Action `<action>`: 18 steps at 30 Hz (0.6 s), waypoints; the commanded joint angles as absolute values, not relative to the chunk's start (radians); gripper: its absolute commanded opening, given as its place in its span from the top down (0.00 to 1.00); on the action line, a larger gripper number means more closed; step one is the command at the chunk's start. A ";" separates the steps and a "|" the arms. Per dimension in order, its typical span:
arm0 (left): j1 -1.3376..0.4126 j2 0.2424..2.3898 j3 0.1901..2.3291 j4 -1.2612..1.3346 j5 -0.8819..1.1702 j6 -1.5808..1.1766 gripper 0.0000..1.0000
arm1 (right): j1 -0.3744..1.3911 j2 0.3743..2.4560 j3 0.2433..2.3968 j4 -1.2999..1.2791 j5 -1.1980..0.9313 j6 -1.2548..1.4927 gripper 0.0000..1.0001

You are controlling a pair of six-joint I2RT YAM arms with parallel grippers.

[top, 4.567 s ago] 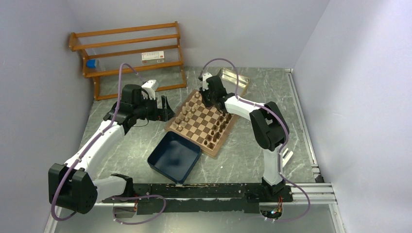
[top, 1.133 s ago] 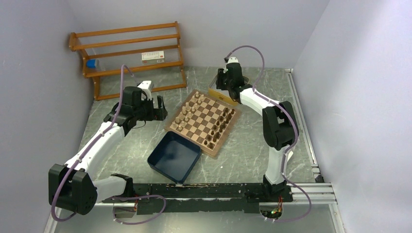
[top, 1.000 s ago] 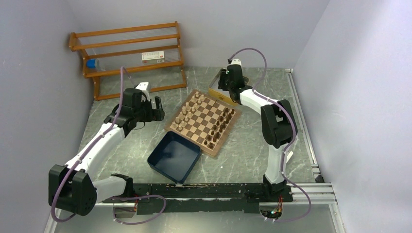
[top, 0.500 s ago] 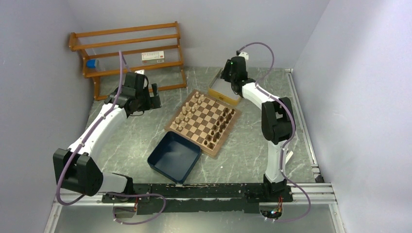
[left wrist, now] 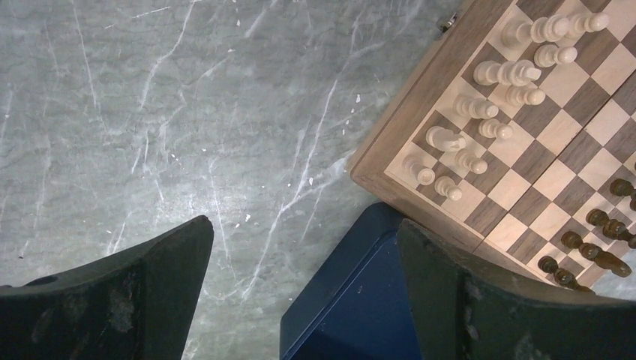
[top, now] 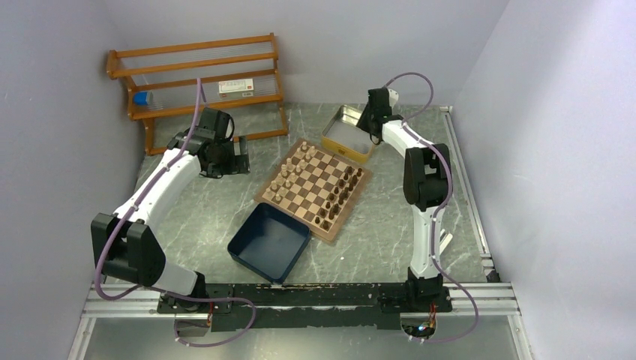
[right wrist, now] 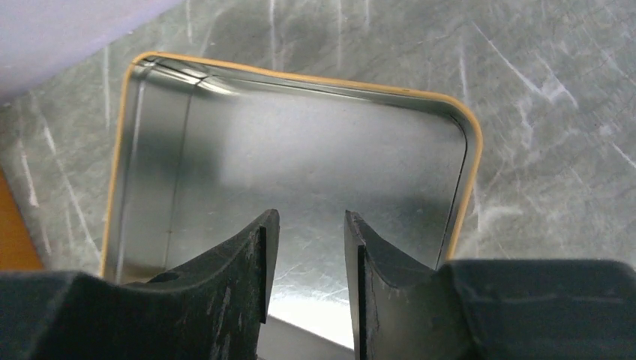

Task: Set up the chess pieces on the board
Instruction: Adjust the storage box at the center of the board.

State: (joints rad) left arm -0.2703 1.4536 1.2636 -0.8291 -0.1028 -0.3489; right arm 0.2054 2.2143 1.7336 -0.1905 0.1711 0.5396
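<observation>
The board lies at an angle mid-table. Light tan chess pieces stand in two rows along its left side, dark pieces along its right side. My left gripper hovers left of the board, wide open and empty. In the left wrist view the left gripper hangs over bare table, with the board's corner, light pieces and dark pieces to the right. My right gripper is past the board's far corner. In its wrist view the right gripper stands partly open with nothing between the fingers.
A shiny metal tin sits behind the board, its gold rim and empty inside below the right fingers. A navy blue tray lies in front of the board; its corner shows between the left fingers. A wooden rack stands back left.
The left arm has moved slightly left, away from the board. The right arm has moved right and back, over the tin. The left jaw gap is about unchanged; the right one has widened.
</observation>
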 commanded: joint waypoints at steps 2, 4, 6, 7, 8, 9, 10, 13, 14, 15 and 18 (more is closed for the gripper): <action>-0.263 1.462 1.276 -0.815 -0.068 -0.312 0.04 | 0.198 2.267 1.856 -0.276 0.177 0.522 0.59; -0.265 1.470 1.275 -0.803 -0.056 -0.310 0.04 | 0.198 2.288 1.904 -0.312 0.148 0.495 0.58; -0.268 1.477 1.291 -0.804 -0.060 -0.301 0.04 | 0.198 2.302 1.932 -0.311 0.066 0.430 0.57; -0.268 1.477 1.297 -0.805 -0.066 -0.297 0.04 | 0.198 2.307 1.932 -0.294 0.017 0.397 0.57; -0.268 1.479 1.302 -0.809 -0.072 -0.294 0.04 | 0.198 2.307 1.925 -0.273 -0.035 0.364 0.56; -0.268 1.483 1.304 -0.819 -0.083 -0.292 0.03 | 0.198 2.307 1.913 -0.247 -0.083 0.343 0.56; -0.267 1.488 1.304 -0.830 -0.097 -0.297 0.03 | 0.198 2.309 1.902 -0.223 -0.127 0.323 0.56; -0.268 1.502 1.311 -0.842 -0.075 -0.296 0.04 | 0.203 2.315 1.888 -0.193 -0.205 0.274 0.55; -0.268 1.507 1.325 -0.849 -0.075 -0.297 0.04 | 0.205 2.318 1.883 -0.189 -0.230 0.263 0.55; -0.267 1.511 1.337 -0.851 -0.074 -0.296 0.03 | 0.206 2.321 1.879 -0.187 -0.255 0.242 0.55; -0.268 1.540 1.373 -0.863 -0.076 -0.289 0.04 | 0.215 2.336 1.878 -0.209 -0.314 0.145 0.55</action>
State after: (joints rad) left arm -0.2707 1.5139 1.2991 -0.8402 -0.0887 -0.3084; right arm 0.2043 2.3051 1.8866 -0.2211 -0.1776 0.2874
